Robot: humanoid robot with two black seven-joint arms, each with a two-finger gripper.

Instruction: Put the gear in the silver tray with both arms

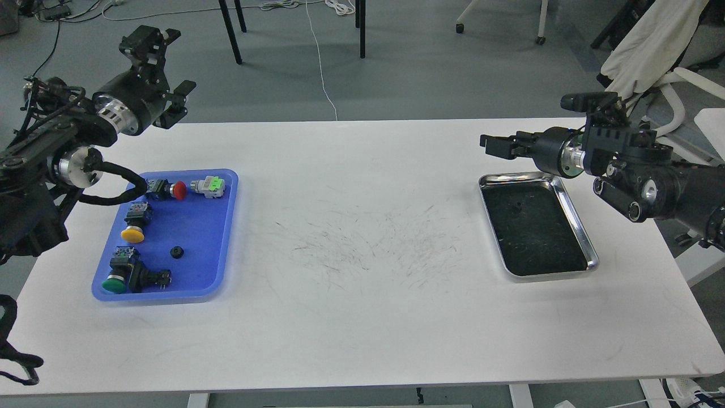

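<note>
The silver tray (577, 225) lies on the right of the white table, and a small dark piece (514, 208) that looks like a gear lies on its dark bottom near the far end. My right gripper (497, 145) hovers above the table just beyond the tray's far left corner, with its fingers apart and empty. My left gripper (163, 63) is raised beyond the table's far left edge, behind the blue tray, open and empty. Another small black gear (177, 252) lies in the blue tray (224, 226).
The blue tray also holds a red button (179, 190), a yellow button (132, 233), a green button (114, 284) and a grey and green switch (208, 186). A chair with white cloth (645, 56) stands at the far right. Table legs and cables lie behind the table.
</note>
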